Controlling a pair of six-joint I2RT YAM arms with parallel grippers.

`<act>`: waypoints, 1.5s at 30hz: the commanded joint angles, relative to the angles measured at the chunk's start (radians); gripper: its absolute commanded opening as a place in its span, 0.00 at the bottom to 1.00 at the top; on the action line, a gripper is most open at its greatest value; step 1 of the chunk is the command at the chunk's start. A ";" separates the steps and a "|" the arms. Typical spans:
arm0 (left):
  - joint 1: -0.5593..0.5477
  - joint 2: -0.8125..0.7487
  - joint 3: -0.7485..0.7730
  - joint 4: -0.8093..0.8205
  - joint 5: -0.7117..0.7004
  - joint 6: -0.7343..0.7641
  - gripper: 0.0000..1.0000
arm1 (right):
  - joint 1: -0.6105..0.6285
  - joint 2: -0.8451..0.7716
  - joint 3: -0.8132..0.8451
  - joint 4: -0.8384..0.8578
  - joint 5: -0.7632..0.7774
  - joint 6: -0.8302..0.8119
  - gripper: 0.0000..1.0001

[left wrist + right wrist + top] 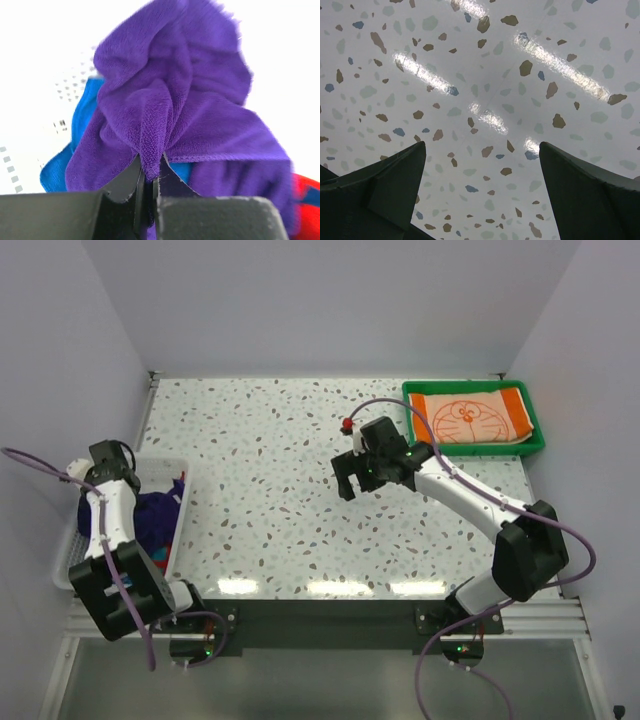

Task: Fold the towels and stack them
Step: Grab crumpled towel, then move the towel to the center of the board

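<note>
My left gripper [151, 172] is shut on a fold of the dark purple towel [180, 100], which bunches up above the fingers. A bright blue towel [82, 122] and a red one [306, 200] lie under it. In the top view the purple towel [152, 518] sits in the white mesh basket [175, 462] at the left, with the left gripper [120, 502] over it. The orange-and-white cat-face towel [470, 417] lies folded in the green tray [535, 425] at the back right. My right gripper [352, 475] is open and empty over the table's middle; its wrist view shows the fingers [395, 175] wide apart above bare speckled tabletop.
The white mesh basket stands at the table's left edge, the green tray at the back right corner. White walls enclose the table on three sides. The speckled tabletop [270, 500] stretches between basket and tray.
</note>
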State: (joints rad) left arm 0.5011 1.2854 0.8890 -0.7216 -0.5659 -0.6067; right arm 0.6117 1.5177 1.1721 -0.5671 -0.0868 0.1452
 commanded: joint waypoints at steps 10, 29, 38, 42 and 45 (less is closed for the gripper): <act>-0.334 -0.091 0.459 0.020 -0.060 0.114 0.00 | 0.003 -0.020 0.046 -0.011 0.064 0.022 0.98; -1.139 0.069 0.740 0.293 0.357 0.262 0.00 | 0.003 -0.436 0.011 0.056 0.449 0.080 0.99; -1.380 0.086 0.340 0.458 0.426 0.199 0.33 | 0.005 -0.495 -0.094 0.038 0.470 0.080 0.99; -1.451 0.048 0.251 0.484 0.365 0.228 0.92 | 0.003 -0.487 -0.130 0.039 0.379 0.068 0.99; -1.440 -0.007 0.206 0.433 0.214 0.185 0.92 | 0.003 -0.458 -0.149 0.029 0.328 0.071 0.98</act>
State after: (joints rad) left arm -0.9558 1.3731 1.1095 -0.3542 -0.1982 -0.3874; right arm 0.6117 1.0431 1.0325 -0.5343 0.3035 0.2089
